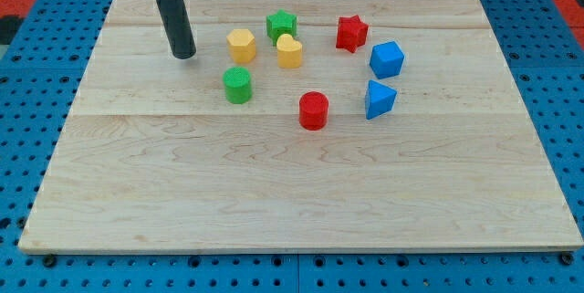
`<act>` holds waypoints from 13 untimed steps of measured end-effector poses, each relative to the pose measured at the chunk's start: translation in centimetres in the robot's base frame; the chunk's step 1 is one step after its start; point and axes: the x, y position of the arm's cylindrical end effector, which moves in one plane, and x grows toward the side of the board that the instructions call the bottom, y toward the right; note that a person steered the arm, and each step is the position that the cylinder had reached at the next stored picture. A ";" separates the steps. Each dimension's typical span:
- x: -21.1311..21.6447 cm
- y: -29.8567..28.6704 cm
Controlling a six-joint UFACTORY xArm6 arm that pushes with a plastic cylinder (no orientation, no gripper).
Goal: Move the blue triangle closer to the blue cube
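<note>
The blue triangle (379, 99) lies right of the board's middle. The blue cube (387, 59) sits just above it, a small gap apart. My tip (184, 55) rests on the board at the upper left, well to the left of both blue blocks and just left of the yellow hexagon (241, 46).
A green star (282, 26), a yellow heart (289, 52), a red star (351, 33), a green cylinder (237, 85) and a red cylinder (313, 109) lie between my tip and the blue blocks. The wooden board (274, 202) ends on a blue pegboard.
</note>
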 end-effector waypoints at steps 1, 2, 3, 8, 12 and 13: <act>0.0 0.0; 4.6 -0.2; 10.8 0.2; 11.4 0.0; 12.2 26.3; 12.2 26.3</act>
